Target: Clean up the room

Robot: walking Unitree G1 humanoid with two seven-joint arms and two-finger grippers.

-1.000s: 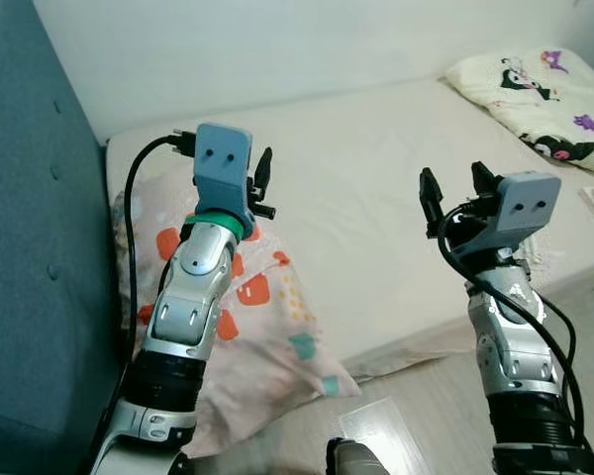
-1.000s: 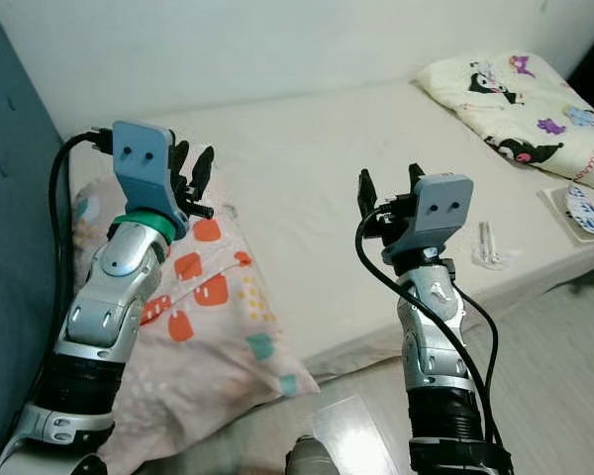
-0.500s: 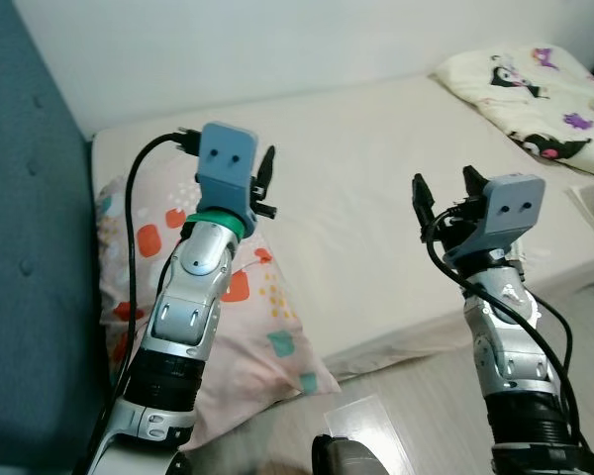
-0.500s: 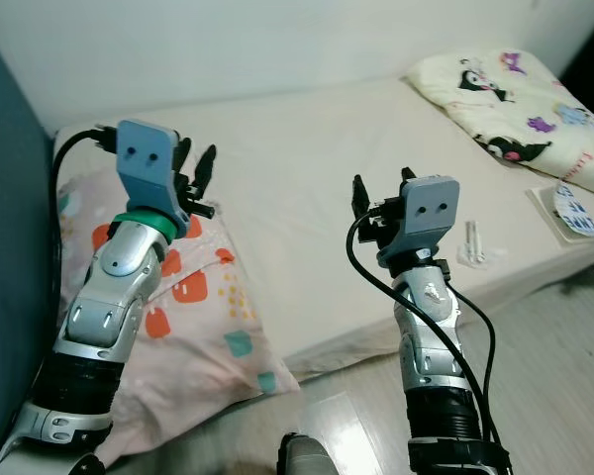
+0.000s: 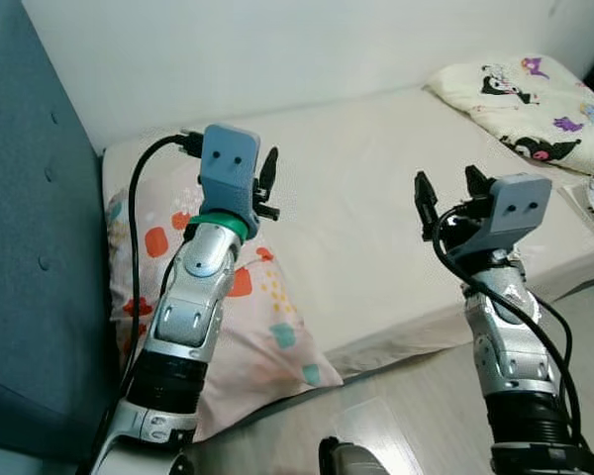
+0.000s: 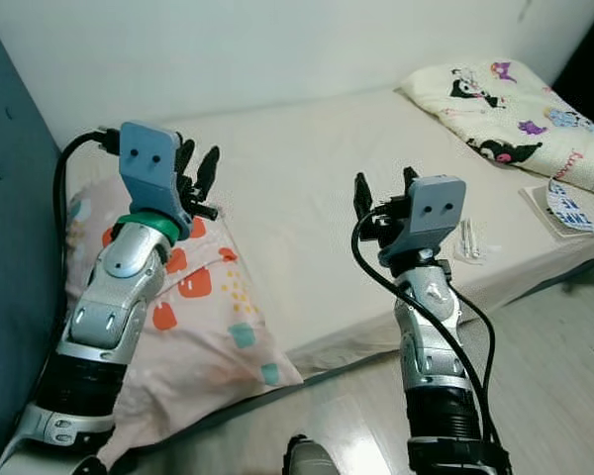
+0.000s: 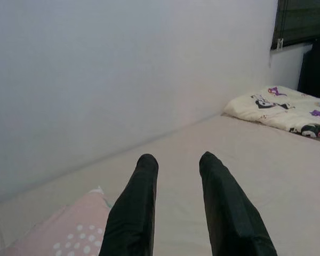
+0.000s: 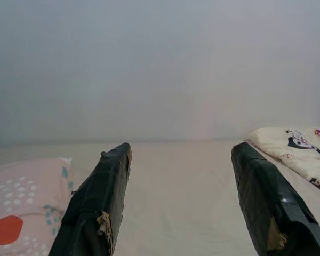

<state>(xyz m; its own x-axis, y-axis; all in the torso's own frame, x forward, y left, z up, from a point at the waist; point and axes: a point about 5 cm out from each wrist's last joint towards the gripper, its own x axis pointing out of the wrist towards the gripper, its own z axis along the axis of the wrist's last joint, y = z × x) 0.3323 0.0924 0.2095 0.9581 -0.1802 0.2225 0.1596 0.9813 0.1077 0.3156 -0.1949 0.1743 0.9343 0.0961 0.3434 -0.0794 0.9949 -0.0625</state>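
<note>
A pink pillow with orange and teal shapes lies at the left end of the bed, its lower corner hanging over the bed's front edge. My left gripper is raised above the pillow, open with a narrow gap and holding nothing; the left wrist view shows its fingers over the pillow and sheet. My right gripper is raised in front of the bed's front edge, wide open and empty. A cream blanket with cartoon prints lies at the bed's far right end.
A small white item and a printed paper lie near the bed's right front edge. A blue padded panel stands at the left. White wall runs behind the bed. Pale wood floor lies in front.
The camera has swung a little, shifting the whole picture. Both arms stay raised in the same pose, and neither gripper's fingers have changed.
</note>
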